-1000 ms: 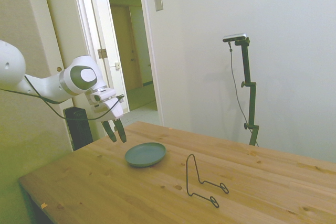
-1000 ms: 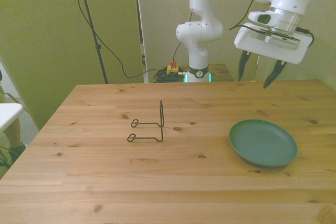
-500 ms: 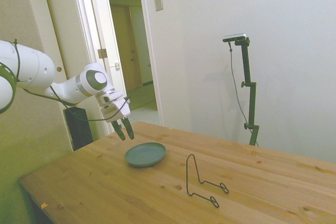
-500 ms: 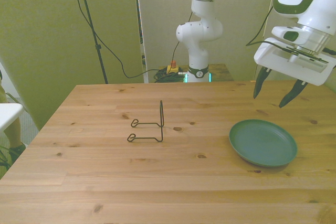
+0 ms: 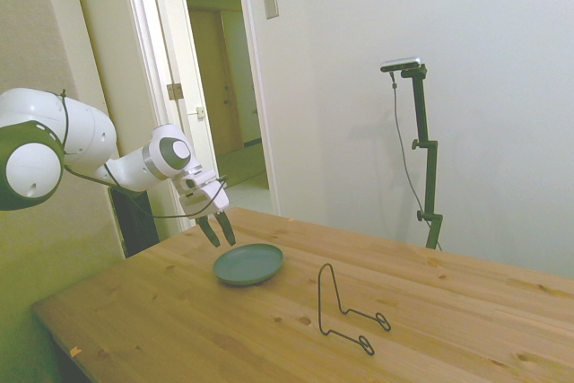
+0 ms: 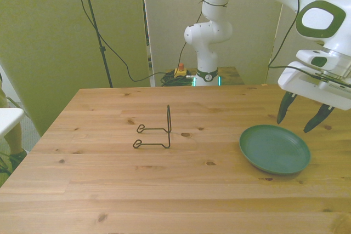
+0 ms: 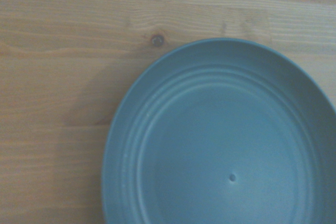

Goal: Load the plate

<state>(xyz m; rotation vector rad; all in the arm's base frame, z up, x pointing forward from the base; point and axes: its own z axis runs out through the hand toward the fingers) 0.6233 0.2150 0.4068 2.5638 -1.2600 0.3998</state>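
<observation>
Plate (image 6: 275,149) lies flat on the wooden table (image 6: 109,190), lower right of the front view, bare, matte teal with faint rings and a low rim; its right and bottom edges are cut off in the wrist view. Gripper (image 6: 300,118) hangs just above its far rim, fingers spread wide, pointing down, holding nothing. Thin black wire stand (image 6: 156,132) sits well apart, mid-table.

Probably a home-like room turned robot lab: wooden table (image 6: 164,190), open doorway (image 5: 220,87), trailing cables (image 6: 118,58).
</observation>
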